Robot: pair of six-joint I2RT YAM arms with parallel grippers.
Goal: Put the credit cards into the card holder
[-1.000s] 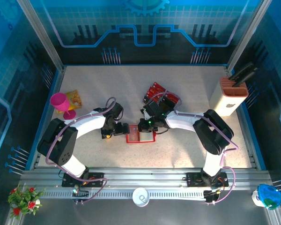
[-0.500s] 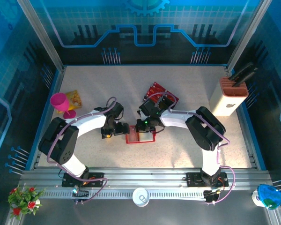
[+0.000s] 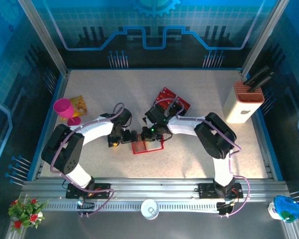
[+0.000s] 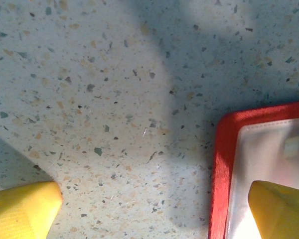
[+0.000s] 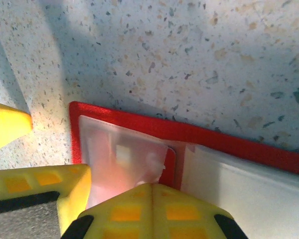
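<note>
Farthest to the left of both sets of fingers, a pink cup point(image 3: 65, 110) stands by the table's point(image 3: 114, 84) left edge, with a yellow packet point(image 3: 78, 103) just behind it, both well apart from the work. The left gripper point(image 3: 131, 136) comes next, low over the table with its yellow fingers point(image 4: 22, 209) spread wide. In the left wrist view, one tip hangs over bare speckled surface, and the other is above the pale inside of the card holder point(image 4: 223, 164), just past its red rim. The card holder point(image 3: 144, 149) lies open and flat between the two grippers, so its left edge falls between the left gripper's tips. The right gripper point(image 3: 147, 137) reaches in from the other side. In its wrist view, the right gripper point(image 5: 152, 209) has its fingers pressed together, with nothing visible between them, and their tips are over the clear inner pocket near the fold. The red rim point(image 5: 199, 134) runs just beyond them. Two other yellow tips show at their left, one over the holder's corner and one off it. The credit cards point(image 3: 172, 98) lie in a loose red-and-black cluster behind the right gripper's fingers, near them and partly covered by the right arm's wrist and cable. Far to the right of the fingers, a beige slotted block point(image 3: 246, 102) with dark handles stands at the table's edge, well clear.
</note>
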